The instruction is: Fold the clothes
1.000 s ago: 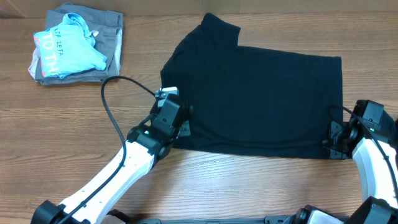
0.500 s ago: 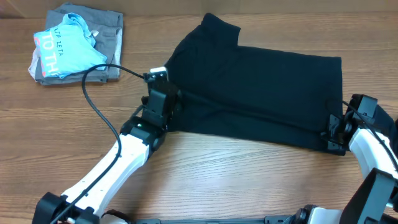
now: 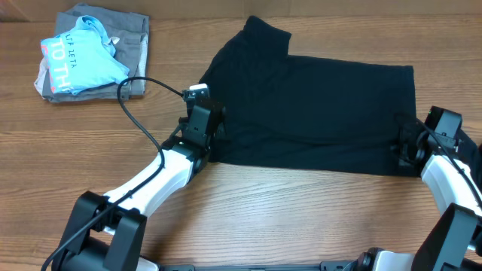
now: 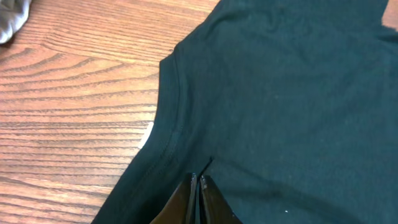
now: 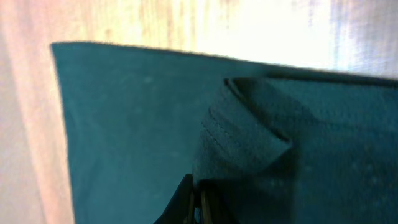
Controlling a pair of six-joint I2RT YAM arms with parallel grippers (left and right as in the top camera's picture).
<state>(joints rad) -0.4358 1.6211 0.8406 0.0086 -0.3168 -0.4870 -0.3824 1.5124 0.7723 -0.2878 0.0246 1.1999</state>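
A black T-shirt (image 3: 316, 113) lies spread on the wooden table, one sleeve pointing to the far edge. My left gripper (image 3: 213, 135) is shut on the shirt's near left edge; in the left wrist view the closed fingertips (image 4: 198, 180) pinch the black fabric (image 4: 280, 93) beside a seam. My right gripper (image 3: 407, 150) is shut on the shirt's near right corner; in the right wrist view the fingertips (image 5: 196, 186) hold a raised fold of the cloth (image 5: 242, 137).
A light blue shirt with lettering (image 3: 79, 60) lies on a grey folded garment (image 3: 132, 45) at the far left. The left arm's black cable (image 3: 132, 113) loops over the table. Bare wood (image 3: 301, 218) lies in front of the shirt.
The near edge of the shirt has been drawn back a little over the cloth. The left gripper moved left and then back right; the right gripper shifted slightly away from me.
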